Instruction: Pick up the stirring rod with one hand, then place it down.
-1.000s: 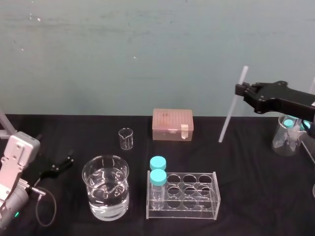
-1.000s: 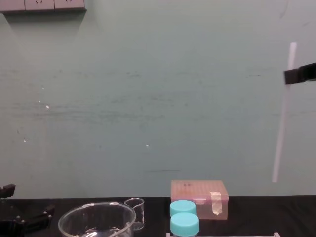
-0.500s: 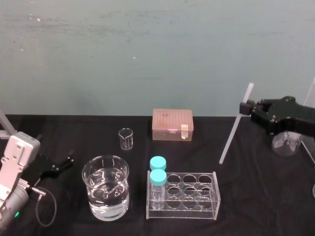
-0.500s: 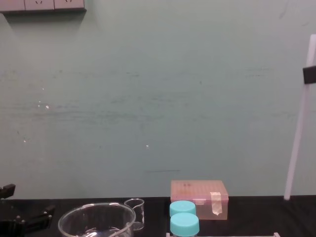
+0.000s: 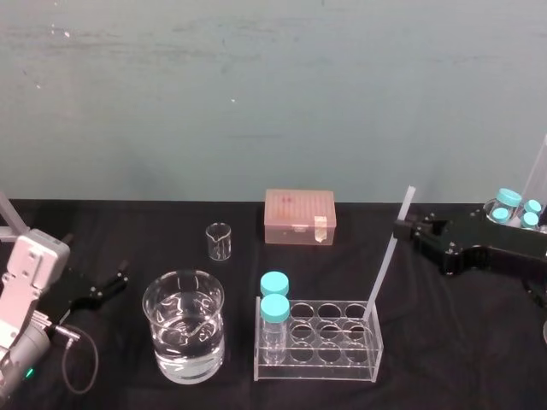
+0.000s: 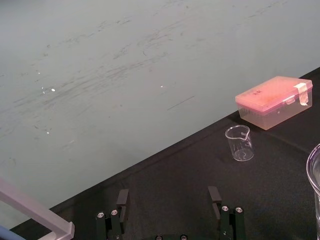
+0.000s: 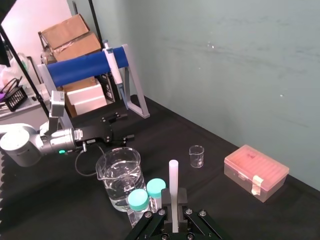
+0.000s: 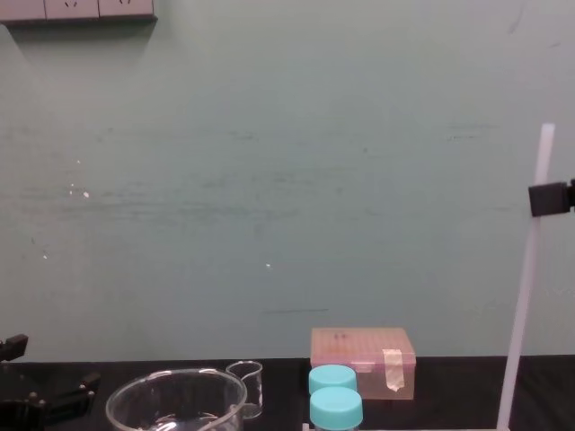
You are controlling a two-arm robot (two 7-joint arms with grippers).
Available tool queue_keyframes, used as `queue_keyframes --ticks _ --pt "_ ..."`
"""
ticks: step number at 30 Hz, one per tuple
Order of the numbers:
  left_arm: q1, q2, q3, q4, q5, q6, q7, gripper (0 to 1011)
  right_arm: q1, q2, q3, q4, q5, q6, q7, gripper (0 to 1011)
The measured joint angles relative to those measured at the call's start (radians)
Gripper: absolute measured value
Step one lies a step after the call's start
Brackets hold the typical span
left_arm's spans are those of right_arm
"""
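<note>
Stirring rod point(image 5: 386, 260), one, clamped in right gripper point(image 5: 400, 229) fingers; rack point(image 5: 342, 343) holds two bottles point(image 5: 274, 309); left gripper point(image 6: 168, 192) fingers apart.

Even, diffuse light (fairly bright); small glints on the water beaker point(image 5: 183, 335), shadows faint.

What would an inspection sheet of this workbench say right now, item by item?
Surface: black tabletop, nothing spilled seen.
Job's things: stirring rod tilted, gripped near its top, lower end at the rack's back right corner; whether it sits in a well cannot be told.
Clutter: large beaker of water, small beaker, pink box, two blue-capped bottles in the rack.
Grippers: right gripper shut on the rod; left gripper open, low at the table's left.
Cables: thin looped cable by the left arm.
Surroundings: teal wall, wall sockets.
</note>
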State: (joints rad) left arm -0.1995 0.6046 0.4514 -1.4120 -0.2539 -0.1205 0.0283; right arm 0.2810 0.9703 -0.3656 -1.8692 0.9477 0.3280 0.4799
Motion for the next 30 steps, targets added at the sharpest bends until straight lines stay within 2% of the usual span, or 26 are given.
queue_keyframes --ticks 12,30 --pt "0.000 0.000 0.000 0.000 0.000 0.000 0.000 1005 0.011 -0.011 -0.038 0.025 -0.049 -0.018 -0.002 61" --pt "0.000 0.000 0.000 0.000 0.000 0.000 0.000 1005 0.013 -0.027 -0.062 0.043 -0.066 -0.010 0.008 61"
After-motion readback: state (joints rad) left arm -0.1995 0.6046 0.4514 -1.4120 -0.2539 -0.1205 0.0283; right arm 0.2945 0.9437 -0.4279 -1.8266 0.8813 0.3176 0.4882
